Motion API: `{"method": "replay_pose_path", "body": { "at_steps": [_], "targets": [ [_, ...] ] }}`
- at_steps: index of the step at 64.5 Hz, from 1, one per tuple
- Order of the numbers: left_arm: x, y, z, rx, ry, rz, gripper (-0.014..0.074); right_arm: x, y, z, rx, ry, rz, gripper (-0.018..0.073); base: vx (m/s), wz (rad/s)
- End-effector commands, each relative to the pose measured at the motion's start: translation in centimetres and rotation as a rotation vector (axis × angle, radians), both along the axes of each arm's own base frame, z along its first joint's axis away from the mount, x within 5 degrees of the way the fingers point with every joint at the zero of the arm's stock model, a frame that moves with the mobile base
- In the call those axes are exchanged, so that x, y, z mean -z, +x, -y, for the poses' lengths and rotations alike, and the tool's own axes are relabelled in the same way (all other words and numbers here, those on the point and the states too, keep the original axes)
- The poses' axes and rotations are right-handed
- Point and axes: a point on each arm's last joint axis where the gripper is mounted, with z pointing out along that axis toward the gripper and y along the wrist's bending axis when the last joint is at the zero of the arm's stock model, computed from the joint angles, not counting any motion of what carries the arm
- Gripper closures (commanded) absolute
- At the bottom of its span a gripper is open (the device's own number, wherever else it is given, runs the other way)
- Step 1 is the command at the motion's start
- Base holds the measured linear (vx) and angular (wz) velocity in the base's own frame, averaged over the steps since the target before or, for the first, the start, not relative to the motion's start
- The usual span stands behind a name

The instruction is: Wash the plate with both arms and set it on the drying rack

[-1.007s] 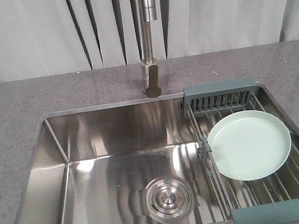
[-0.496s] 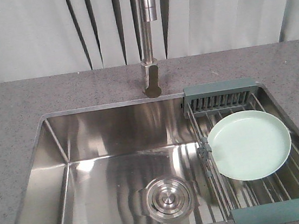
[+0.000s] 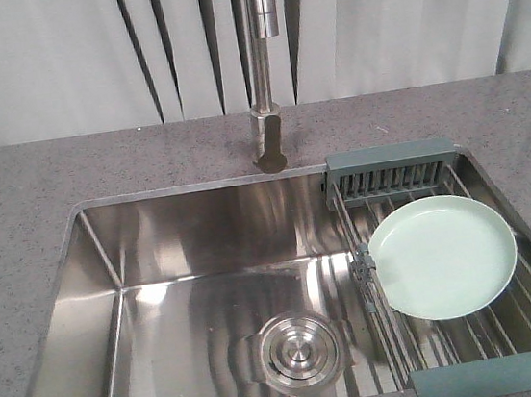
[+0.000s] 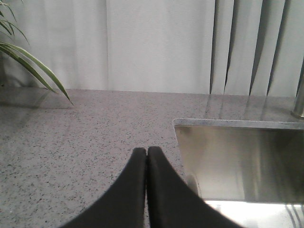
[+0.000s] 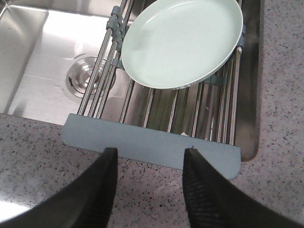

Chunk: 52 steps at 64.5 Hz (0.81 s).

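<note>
Desk [image 5: 42,142] granite nearest the right wrist camera; right end effector [image 5: 147,185] hangs over it, fingers [image 5: 202,190] spread wide, nothing between them. Just beyond lies the near grey-blue end piece of the drying rack [image 5: 152,142], then the plate [image 5: 180,42], flat on the wire bars, straight ahead of the open fingers and slightly right. Round, so no long axis; near rim looks the reachable edge. Right arm is clearly nearer. Left end effector [image 4: 146,154] sits over the desk left of the sink [image 4: 237,152], tips pressed together, empty, plate well apart from it. Against the earlier front views: nothing moved; plate [image 3: 443,256] same spot on rack, faucet [image 3: 262,73] unchanged.
</note>
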Motion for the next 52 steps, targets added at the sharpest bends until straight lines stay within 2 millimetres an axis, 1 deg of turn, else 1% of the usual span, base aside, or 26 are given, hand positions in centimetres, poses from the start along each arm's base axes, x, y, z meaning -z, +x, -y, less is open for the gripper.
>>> {"method": "replay_pose_path", "body": {
  "at_steps": [1,8,52],
  "targets": [
    [-1.82,-0.33,-0.03,-0.005,-0.007,0.145,0.0603,-1.10,0.37,-0.02,0.006,0.011,0.072,0.0244,0.00,0.00],
    [-2.07,-0.35,-0.04,-0.006,-0.006,0.172,0.0603,-1.10,0.37,-0.02,0.006,0.011,0.072,0.0244,0.00,0.00],
    [-2.04,-0.31,-0.03,-0.004,-0.006,0.165,0.0603,-1.10,0.37,-0.02,0.006,0.011,0.072,0.0244,0.00,0.00]
  ]
}}
